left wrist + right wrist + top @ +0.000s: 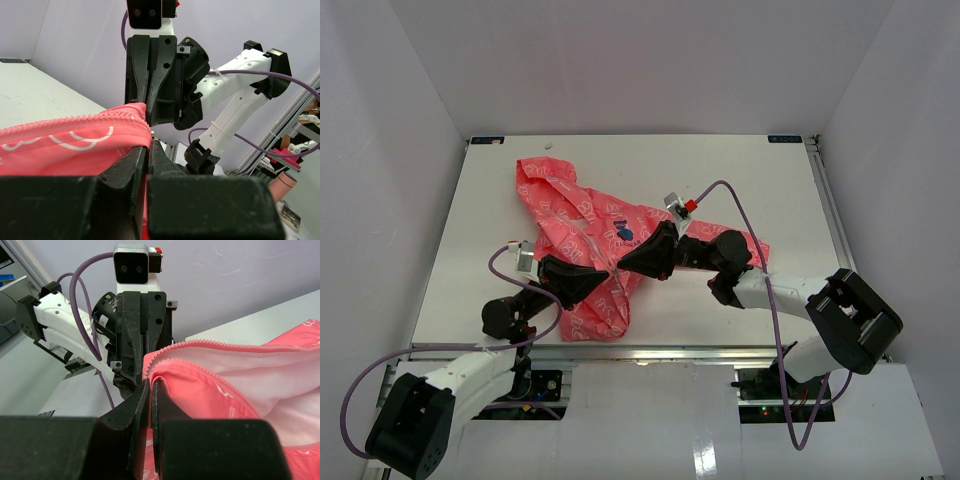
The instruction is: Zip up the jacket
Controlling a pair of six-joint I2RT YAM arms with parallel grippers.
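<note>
Left of centre on the white counter [740, 190], the pink jacket [582, 225] lies open, hood toward 11 o'clock, zip teeth [75, 118] unjoined. At its 6 o'clock hem, left fingers [136, 162] and right fingers [141, 397] each pinch a front edge. Joining and pulling remain, and rumpled folds may hinder.

From here the jacket [582, 225] reads as thin matt cloth, its lining [240, 370] paler and smooth, with plastic-looking zip teeth [75, 121] along the edge. I see the left gripper [148, 146] and right gripper [151, 385] as matt black plastic. The tabletop [770, 190] looks smooth, matt white.
</note>
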